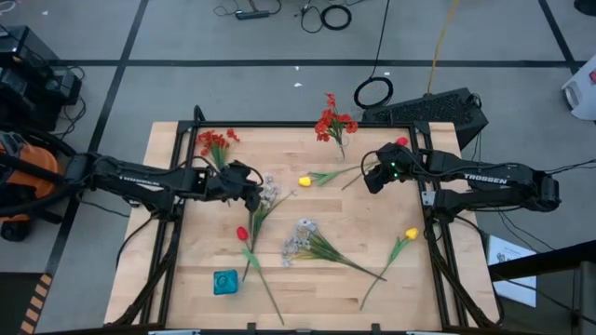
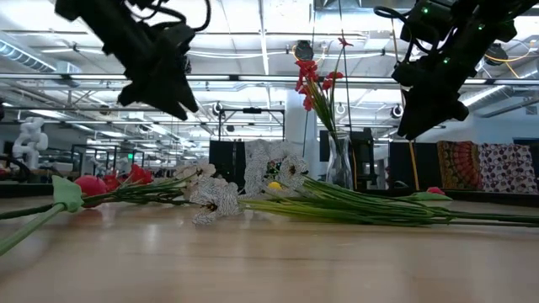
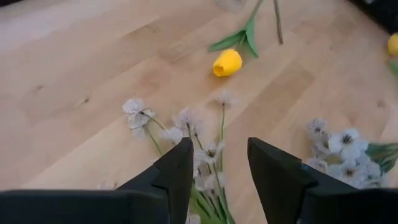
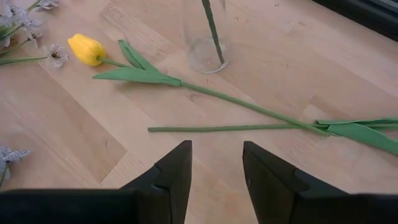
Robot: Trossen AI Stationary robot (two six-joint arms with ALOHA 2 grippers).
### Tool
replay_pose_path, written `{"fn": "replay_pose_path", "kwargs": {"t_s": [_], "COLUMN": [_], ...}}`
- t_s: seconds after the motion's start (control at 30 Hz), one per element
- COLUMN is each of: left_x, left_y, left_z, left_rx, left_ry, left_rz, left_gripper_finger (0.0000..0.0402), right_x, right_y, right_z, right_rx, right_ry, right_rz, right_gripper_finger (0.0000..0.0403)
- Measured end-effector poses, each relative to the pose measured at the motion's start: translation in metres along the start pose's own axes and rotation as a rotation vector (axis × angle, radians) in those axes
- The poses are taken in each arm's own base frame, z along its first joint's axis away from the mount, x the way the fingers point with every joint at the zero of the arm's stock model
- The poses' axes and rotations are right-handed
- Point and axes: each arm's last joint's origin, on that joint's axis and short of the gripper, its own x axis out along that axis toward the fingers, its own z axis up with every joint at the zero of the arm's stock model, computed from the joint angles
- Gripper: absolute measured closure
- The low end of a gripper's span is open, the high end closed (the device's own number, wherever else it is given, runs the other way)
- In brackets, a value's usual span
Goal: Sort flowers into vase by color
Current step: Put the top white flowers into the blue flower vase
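Observation:
A clear vase (image 2: 337, 164) at the table's far middle holds a red cluster (image 1: 333, 121). Loose flowers lie flat on the wood: another red cluster (image 1: 216, 141), two white sprays (image 1: 268, 194) (image 1: 300, 237), a red tulip (image 1: 242, 233) and two yellow tulips (image 1: 304, 180) (image 1: 411, 234). My left gripper (image 3: 217, 174) hangs open above the left white spray (image 3: 186, 124), clear of it. My right gripper (image 4: 214, 177) is open above a bare stem (image 4: 230, 129), near the vase's base (image 4: 205, 53), with nothing between its fingers.
A small teal object (image 1: 225, 282) sits near the front left of the table. A red tulip bud (image 1: 401, 142) shows beside the right arm. The table has a dark frame along its edges (image 1: 279, 124). Bare wood lies at the front middle.

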Motion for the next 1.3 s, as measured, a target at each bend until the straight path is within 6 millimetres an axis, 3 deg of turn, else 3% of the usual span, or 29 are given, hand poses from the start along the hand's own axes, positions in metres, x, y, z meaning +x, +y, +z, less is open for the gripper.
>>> {"fn": "replay_pose_path", "kwargs": {"t_s": [0.27,0.5,0.77,0.97,1.3], "left_x": [0.008,0.029,0.06,0.072,0.096], "left_y": [-0.036,-0.055,-0.056,-0.054,-0.051], "left_z": [0.003,-0.011,-0.033,-0.039,-0.05], "left_rx": [-0.053,-0.133,-0.185,-0.181,-0.169], "left_ry": [0.255,0.452,0.576,0.605,0.626], "left_rz": [0.137,0.242,0.342,0.378,0.416], "left_gripper_finger": [0.0252,0.0252,0.0252,0.0252,0.0252], "right_x": [0.0,0.0,0.009,0.016,0.017], "right_y": [0.0,0.0,-0.004,-0.008,-0.008], "right_z": [0.0,0.0,-0.01,-0.02,-0.02], "right_rx": [-0.004,-0.023,-0.031,-0.028,-0.023], "right_ry": [0.001,0.001,0.021,0.053,0.049], "right_rz": [-0.001,-0.002,-0.014,-0.031,-0.027], "right_gripper_finger": [0.0268,0.0268,0.0268,0.0268,0.0268]}}
